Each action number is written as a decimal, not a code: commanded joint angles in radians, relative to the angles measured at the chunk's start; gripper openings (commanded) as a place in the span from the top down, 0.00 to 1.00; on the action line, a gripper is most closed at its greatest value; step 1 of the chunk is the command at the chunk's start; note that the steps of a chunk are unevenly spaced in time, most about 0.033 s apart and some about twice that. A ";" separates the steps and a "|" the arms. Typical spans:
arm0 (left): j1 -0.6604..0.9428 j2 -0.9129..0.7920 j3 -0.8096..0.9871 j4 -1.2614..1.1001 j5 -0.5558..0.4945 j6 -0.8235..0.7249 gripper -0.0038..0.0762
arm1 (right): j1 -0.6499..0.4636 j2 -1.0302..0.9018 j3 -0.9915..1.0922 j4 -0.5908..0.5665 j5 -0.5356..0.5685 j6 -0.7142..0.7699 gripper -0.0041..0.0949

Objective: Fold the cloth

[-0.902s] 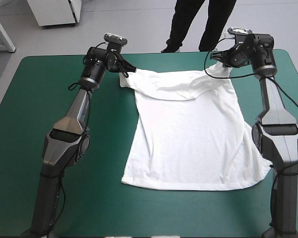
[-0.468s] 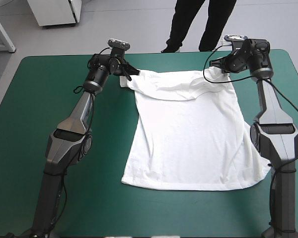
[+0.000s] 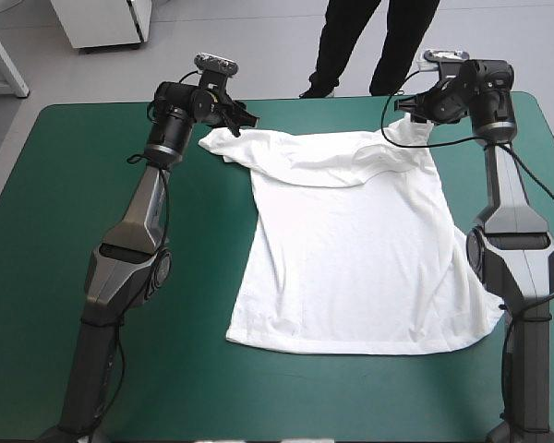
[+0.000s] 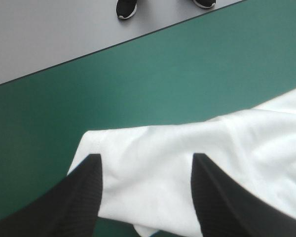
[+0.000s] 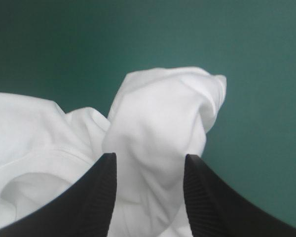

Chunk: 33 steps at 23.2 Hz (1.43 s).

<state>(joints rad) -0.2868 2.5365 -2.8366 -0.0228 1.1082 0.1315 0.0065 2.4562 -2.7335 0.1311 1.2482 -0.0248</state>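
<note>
The left gripper (image 4: 145, 158) had its jaws wide, the two black fingers (image 4: 84, 192) standing well apart. The white cloth of the left sleeve (image 4: 138, 143) lay flat between and under them, and neither finger pinched it. The sleeve's rounded end reached just past the fingertips onto the teal-green cover (image 4: 187, 74), toward the table's far edge.

The right gripper (image 5: 148, 157) also had its jaws wide. Its fingers (image 5: 96, 197) stood on either side of the right sleeve (image 5: 167, 113), which was bunched into a rounded lump rising between them. Whether they touched the lump could not be told.

In the high view, the two grippers were at the far corners of the T-shirt (image 3: 351, 249), the left one at its far left shoulder and the right one at its far right shoulder. The T-shirt lay spread over the middle of the table, with its collar (image 3: 369, 157) toward the far edge and its hem (image 3: 351, 348) toward the near edge. The shoulder band was creased and partly doubled over, while the body was mostly smooth. The hem's right corner ran up against the right arm (image 3: 503, 240).
</note>
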 commanded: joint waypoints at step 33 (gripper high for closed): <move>-0.321 -0.883 1.393 -0.005 0.061 -0.081 0.61 | -0.162 -0.322 -0.068 0.138 0.004 -0.019 0.54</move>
<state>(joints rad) -0.5583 1.7661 -1.5100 0.0000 1.2026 0.0745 -0.1440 2.2026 -2.7735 0.2574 1.2485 -0.0320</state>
